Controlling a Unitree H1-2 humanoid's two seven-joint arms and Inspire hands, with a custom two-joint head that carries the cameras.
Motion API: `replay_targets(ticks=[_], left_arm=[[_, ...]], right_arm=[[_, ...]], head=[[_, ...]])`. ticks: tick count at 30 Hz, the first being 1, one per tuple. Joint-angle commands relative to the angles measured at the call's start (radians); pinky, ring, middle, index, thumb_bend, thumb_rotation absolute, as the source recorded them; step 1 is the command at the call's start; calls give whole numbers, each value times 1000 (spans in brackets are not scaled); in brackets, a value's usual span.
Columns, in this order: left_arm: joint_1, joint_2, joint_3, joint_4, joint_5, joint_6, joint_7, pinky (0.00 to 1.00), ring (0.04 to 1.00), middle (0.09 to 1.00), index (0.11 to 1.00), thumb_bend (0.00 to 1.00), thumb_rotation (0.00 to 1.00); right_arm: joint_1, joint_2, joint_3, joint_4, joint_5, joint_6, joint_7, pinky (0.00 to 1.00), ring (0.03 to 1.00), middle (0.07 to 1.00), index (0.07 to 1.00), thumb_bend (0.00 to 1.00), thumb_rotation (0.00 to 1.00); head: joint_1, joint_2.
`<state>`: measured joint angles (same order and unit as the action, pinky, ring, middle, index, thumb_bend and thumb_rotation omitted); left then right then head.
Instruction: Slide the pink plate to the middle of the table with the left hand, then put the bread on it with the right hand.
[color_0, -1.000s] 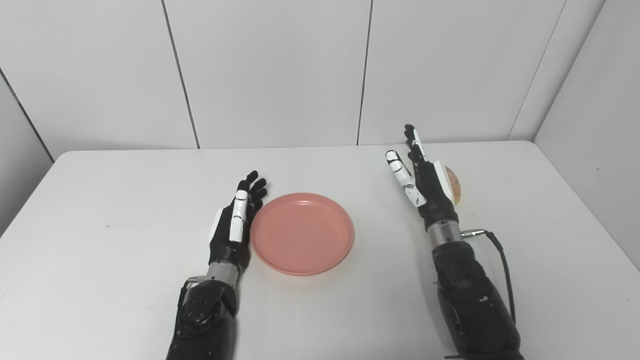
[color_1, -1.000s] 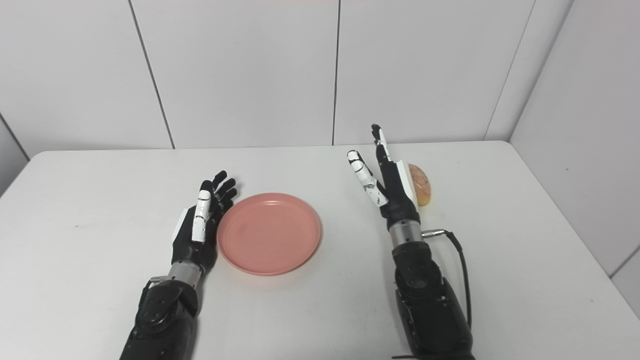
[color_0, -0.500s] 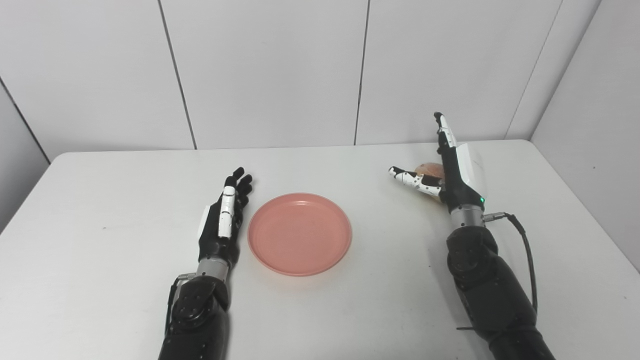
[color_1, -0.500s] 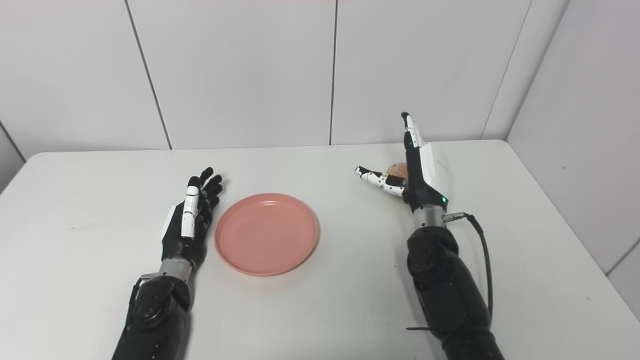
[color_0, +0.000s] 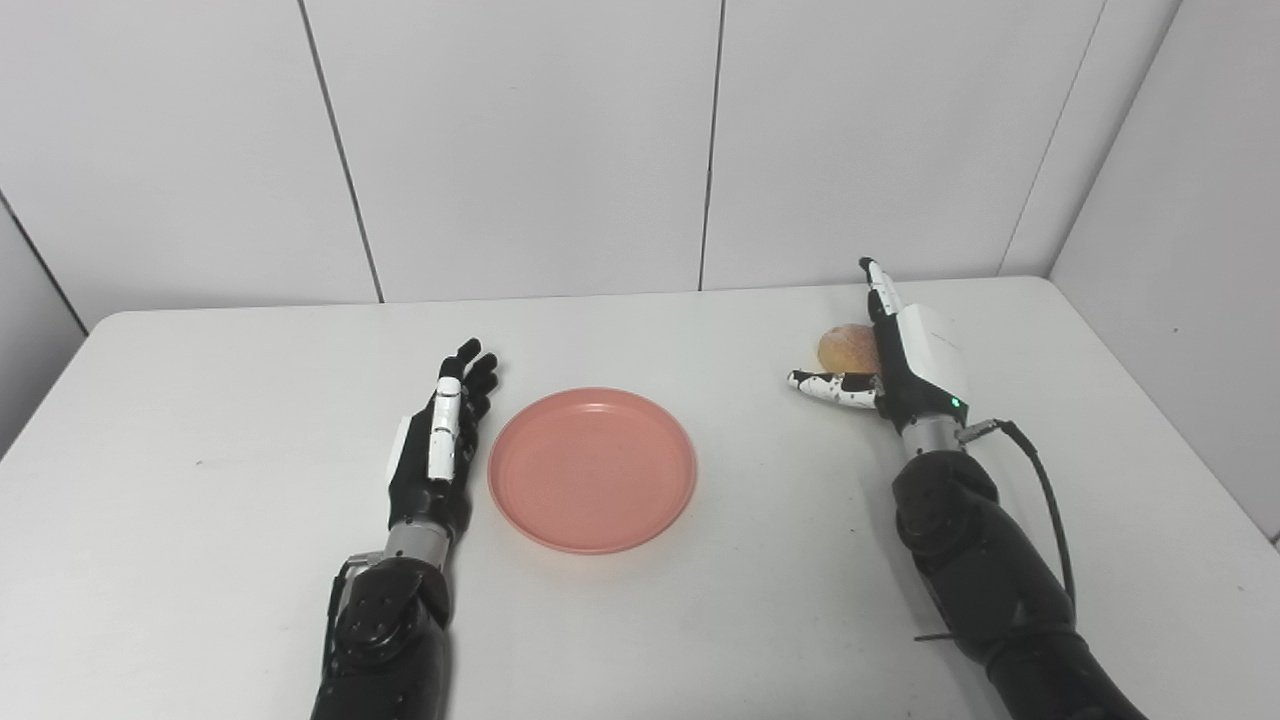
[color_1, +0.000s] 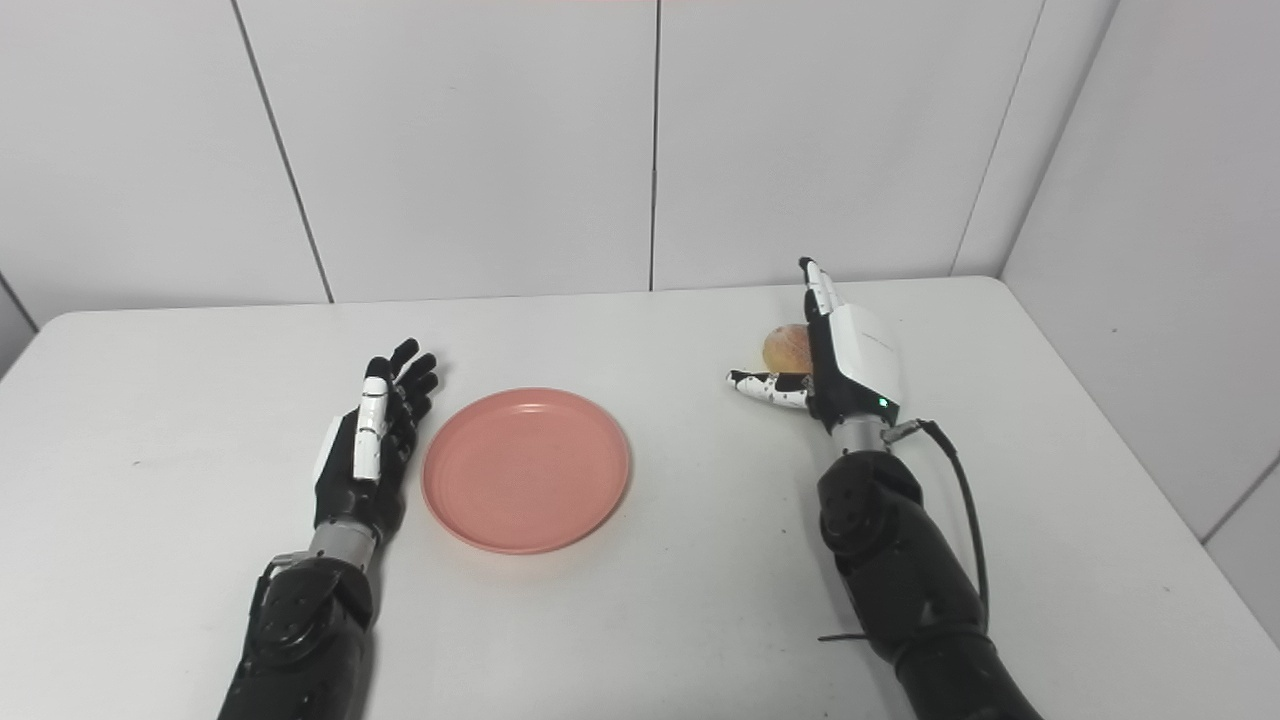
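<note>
**Even light, soft shadows over a white table**

Bright, diffuse light from overhead fills both views. The table (color_0: 200, 560) and wall panels (color_0: 520, 140) read evenly white, without glare. Faint shadows hug the plate (color_0: 592, 468) rim and the arms. Focus is sharp throughout; fine grain and slight softness show at the corners. Straight panel seams show little edge distortion.

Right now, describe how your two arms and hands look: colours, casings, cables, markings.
Both arms are glossy black with silver wrist rings. The left hand is black with a white thumb and white side plate. The right hand carries a white back plate with a small green light; its thumb is white, speckled black. A black cable loops from the right wrist.
</note>
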<state>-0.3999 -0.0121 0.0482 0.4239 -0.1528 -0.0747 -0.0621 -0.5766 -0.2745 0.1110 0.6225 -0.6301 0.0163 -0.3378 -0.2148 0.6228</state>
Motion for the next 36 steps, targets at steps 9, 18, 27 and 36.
replay_targets(ticks=[9,18,27,36], left_arm=[[14,3,-11,-33,6,25,-8,976,933,911,899,519,1000],[12,1,-11,-34,9,31,2,961,924,904,893,516,1000],[10,-4,-5,-35,-2,27,0,957,920,899,889,523,1000],[6,-16,-9,-32,3,30,5,963,921,901,893,517,1000]], right_arm=[[-59,-29,-1,62,39,-33,-58,629,769,869,880,450,24],[-52,-23,-4,60,74,-44,-117,482,618,695,735,314,0],[-49,-14,-24,37,117,-21,-114,307,407,561,695,433,0],[-34,-3,-26,-37,141,-112,-137,364,450,541,626,415,0]], head=[[2,4],[1,5],[8,7],[40,6]])
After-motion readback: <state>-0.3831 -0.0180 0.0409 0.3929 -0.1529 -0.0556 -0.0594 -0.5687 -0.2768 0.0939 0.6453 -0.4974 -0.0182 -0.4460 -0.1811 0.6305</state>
